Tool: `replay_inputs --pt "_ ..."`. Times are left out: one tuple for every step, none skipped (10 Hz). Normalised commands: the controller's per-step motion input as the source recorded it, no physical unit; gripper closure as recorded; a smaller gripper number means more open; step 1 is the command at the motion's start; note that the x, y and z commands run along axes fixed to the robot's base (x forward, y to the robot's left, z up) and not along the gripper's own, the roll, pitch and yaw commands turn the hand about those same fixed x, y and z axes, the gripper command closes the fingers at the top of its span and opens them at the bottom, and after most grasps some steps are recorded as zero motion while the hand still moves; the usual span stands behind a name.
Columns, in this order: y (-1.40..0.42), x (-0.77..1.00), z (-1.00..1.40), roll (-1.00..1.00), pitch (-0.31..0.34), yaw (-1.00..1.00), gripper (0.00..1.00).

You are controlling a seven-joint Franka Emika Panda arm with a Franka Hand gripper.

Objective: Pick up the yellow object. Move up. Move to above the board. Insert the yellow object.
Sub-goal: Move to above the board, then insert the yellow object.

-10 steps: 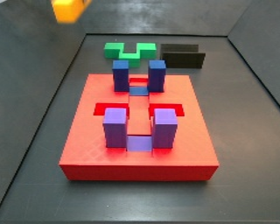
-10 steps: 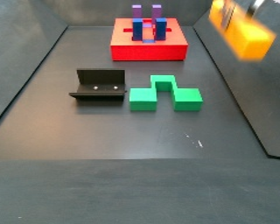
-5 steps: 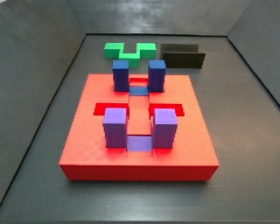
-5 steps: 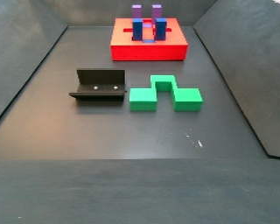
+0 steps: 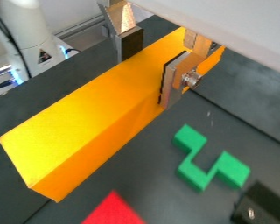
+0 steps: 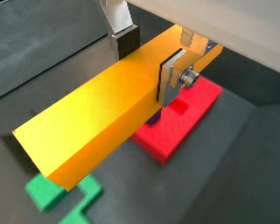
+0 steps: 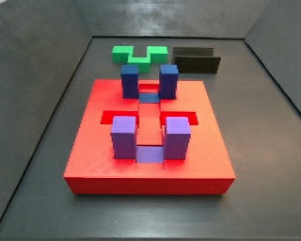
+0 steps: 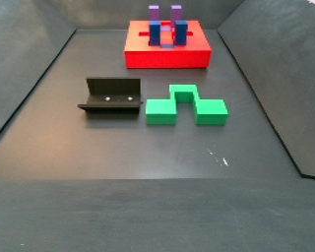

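Note:
In both wrist views my gripper [image 5: 152,63] [image 6: 149,61] is shut on the yellow object [image 5: 101,127] [image 6: 95,118], a long orange-yellow bar clamped across its width between the silver fingers. The bar hangs high over the floor. Below it a wrist view shows part of the red board [image 6: 184,118]. Neither side view shows the gripper or the bar. The board [image 7: 90,151] [image 8: 169,59] lies flat, with blue blocks [image 7: 148,80] and purple blocks [image 7: 150,136] standing from it.
A green notched block [image 8: 187,105] [image 7: 140,55] [image 5: 206,162] and the black fixture [image 8: 110,96] [image 7: 198,59] lie on the dark floor beside the board. Grey walls enclose the floor on the sides.
One second ago the yellow object showed at the upper edge of both side views. It has since risen out of those views; the board and blocks have not moved.

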Motion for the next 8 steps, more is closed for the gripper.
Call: replay_inputs --pt "-1.4 0.93 0.23 0.03 0.171 0.0 1.0" --pt "-1.4 0.97 0.23 0.01 0.154 0.01 1.0" --pt "-1.4 1.0 0.23 0.01 0.151 0.0 1.0" --pt "-0.77 0.6 0.14 0.04 0.167 0.01 1.0" --pt "-0.27 0.26 0.07 0.07 0.157 0.01 1.0" --pt "0.0 -0.08 -0.25 -0.03 0.0 0.01 1.0" --pt "0.0 -0.1 -0.24 -0.03 0.0 0.01 1.0" --pt "0.0 0.0 -0.23 -0.04 0.0 0.03 1.0"
